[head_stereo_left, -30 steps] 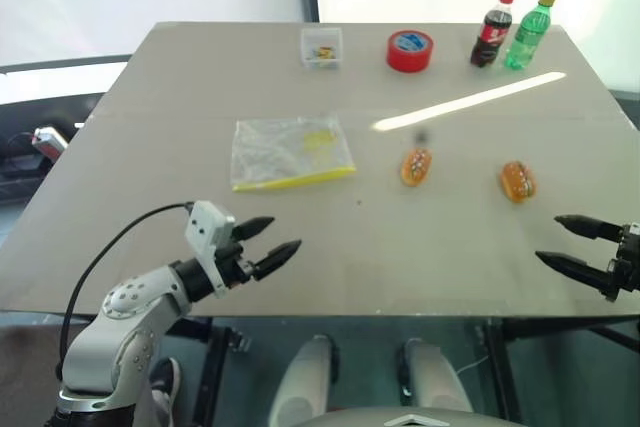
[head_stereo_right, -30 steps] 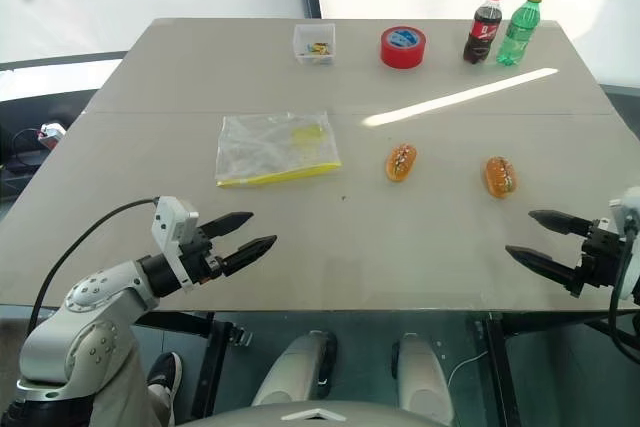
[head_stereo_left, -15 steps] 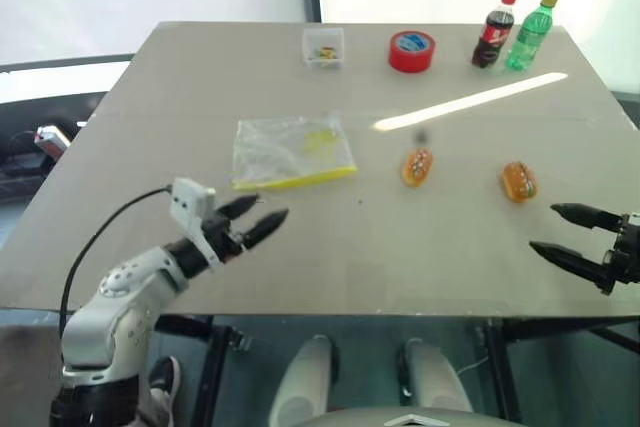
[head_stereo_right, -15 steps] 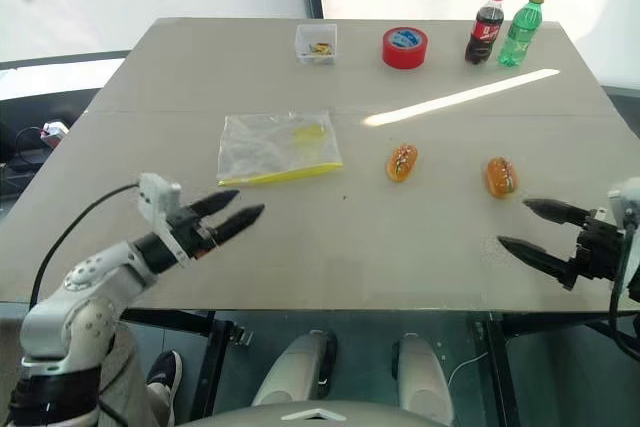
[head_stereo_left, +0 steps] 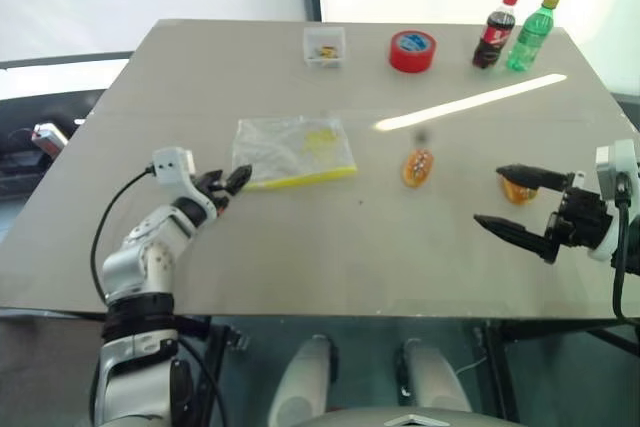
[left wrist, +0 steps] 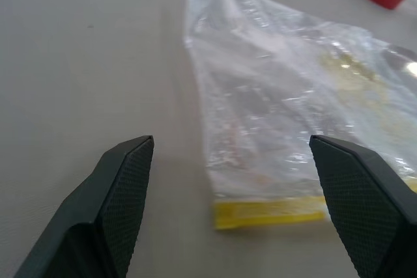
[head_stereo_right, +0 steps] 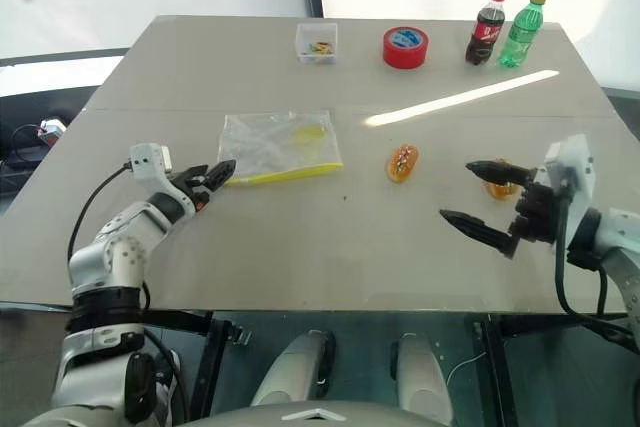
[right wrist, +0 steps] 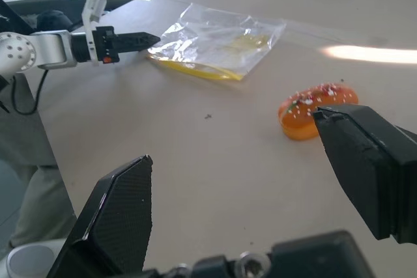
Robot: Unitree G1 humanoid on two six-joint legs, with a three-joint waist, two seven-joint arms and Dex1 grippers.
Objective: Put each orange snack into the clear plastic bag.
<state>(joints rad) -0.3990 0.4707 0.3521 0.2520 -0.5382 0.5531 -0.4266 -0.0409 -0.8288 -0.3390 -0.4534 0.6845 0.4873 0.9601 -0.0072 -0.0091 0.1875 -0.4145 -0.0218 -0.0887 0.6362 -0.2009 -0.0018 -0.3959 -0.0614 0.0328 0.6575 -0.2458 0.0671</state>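
Nearest the table's (head_stereo_left: 330,257) front edge, the right gripper (head_stereo_left: 512,202) is seen with fingers spread wide and nothing held between them. It is held well above the surface, pointing toward the table's middle. One orange snack (head_stereo_left: 514,187) lies right behind its far finger and is partly hidden by it; they do not touch. In the right wrist view, a snack is seen beyond the tip of the right-hand finger, with that finger overlapping its edge.

On the left side, the left gripper (head_stereo_left: 226,185) is held low over the table, fingers also spread wide and empty. Its tips are at the bag's (head_stereo_left: 292,151) near left corner, just beside the yellow strip; contact cannot be confirmed. In the left wrist view the bag's yellow-edged corner (left wrist: 270,211) is seen lying between the two open fingers (left wrist: 124,187), a little ahead of them.

Mid-table, the bag is laid flat, crinkled, yellow strip along its near edge, with some yellowish marking seen through the film. The second snack (head_stereo_left: 417,167) sits to the bag's right, apart from it, and well apart from the first snack. Neither snack is in the bag.

Along the far edge are placed a small clear box (head_stereo_left: 324,46), a red tape roll (head_stereo_left: 411,50), a cola bottle (head_stereo_left: 492,31) and a green bottle (head_stereo_left: 529,33), the two bottles upright and just beside each other. A bright light streak (head_stereo_left: 470,101) is seen across the far right of the table.
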